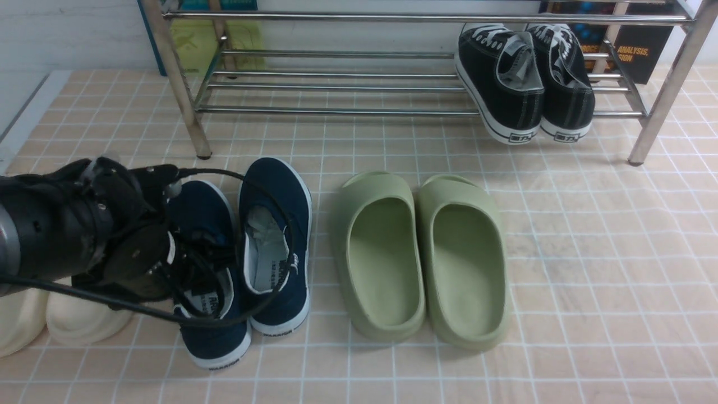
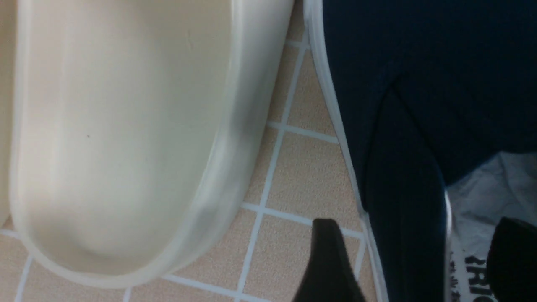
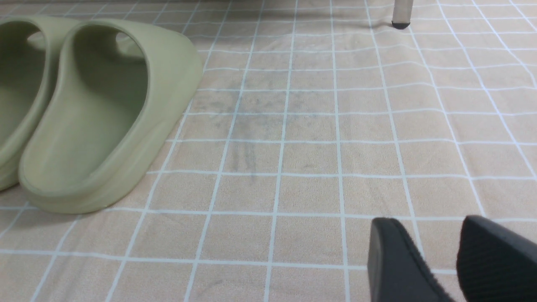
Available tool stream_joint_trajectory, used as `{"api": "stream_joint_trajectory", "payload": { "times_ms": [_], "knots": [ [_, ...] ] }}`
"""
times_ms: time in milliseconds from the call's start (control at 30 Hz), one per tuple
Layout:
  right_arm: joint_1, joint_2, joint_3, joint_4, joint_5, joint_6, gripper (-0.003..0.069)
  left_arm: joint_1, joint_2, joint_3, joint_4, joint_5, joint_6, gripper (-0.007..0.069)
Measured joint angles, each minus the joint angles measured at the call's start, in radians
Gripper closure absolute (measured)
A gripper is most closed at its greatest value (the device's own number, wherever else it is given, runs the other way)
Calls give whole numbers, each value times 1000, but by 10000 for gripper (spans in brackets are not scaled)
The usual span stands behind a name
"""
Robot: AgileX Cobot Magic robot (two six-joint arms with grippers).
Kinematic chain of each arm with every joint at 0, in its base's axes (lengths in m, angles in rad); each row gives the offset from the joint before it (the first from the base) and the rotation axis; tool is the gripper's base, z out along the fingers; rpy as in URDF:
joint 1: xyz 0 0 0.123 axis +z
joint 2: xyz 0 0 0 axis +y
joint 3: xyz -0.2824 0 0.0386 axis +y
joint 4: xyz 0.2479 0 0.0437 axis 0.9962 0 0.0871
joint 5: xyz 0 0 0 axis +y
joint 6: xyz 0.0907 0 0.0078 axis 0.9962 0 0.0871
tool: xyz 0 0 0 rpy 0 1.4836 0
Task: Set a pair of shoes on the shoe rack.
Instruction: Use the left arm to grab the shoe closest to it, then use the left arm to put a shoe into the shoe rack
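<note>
Navy slip-on sneakers [image 1: 275, 224] are set side by side on the tabletop [image 1: 589, 252], toes toward the chrome shoe rack [image 1: 336, 111], neither racked yet. Left claw [image 2: 415, 235] is spread: one finger is dropped inside the left shoe's opening, the other outside its wall, presumably staged for a collar pinch. Right claw [image 3: 432, 222] is released, empty, held low over tiles. Cream slides [image 1: 73, 322] are parked just beside the outer finger, so clearance is tight. Black lace-up sneakers [image 1: 521, 84] are racked at the right end; green slides [image 1: 420, 258] are seen off to the right.

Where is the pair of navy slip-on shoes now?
In the front view, the navy shoes stand on the floor at the left, between the cream slides and the green slides, before the shoe rack.
</note>
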Motion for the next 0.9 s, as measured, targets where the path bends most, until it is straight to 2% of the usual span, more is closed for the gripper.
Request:
{"api": "stream_joint_trajectory", "payload": {
  "times_ms": [33,67,133,200,267,433,467,567,700,900],
  "knots": [
    [0,0,0,0,0,0,420,0,6,0,0,3,-1,241],
    [0,0,0,0,0,0,420,0,8,0,0,4,-1,349],
    [0,0,0,0,0,0,420,0,4,-9,14,15,7,508],
    [0,0,0,0,0,0,420,0,-16,-30,31,42,24,570],
    [0,0,0,0,0,0,420,0,-41,-62,31,81,49,580],
    [0,0,0,0,0,0,420,1,-139,-216,-28,282,257,580],
    [0,0,0,0,0,0,420,1,-141,-223,-33,287,265,580],
    [0,0,0,0,0,0,420,2,-121,-332,-106,298,390,580],
    [0,0,0,0,0,0,420,2,-29,-450,-131,267,444,580],
    [0,0,0,0,0,0,420,2,170,-671,-116,222,452,580]
  ]
}}
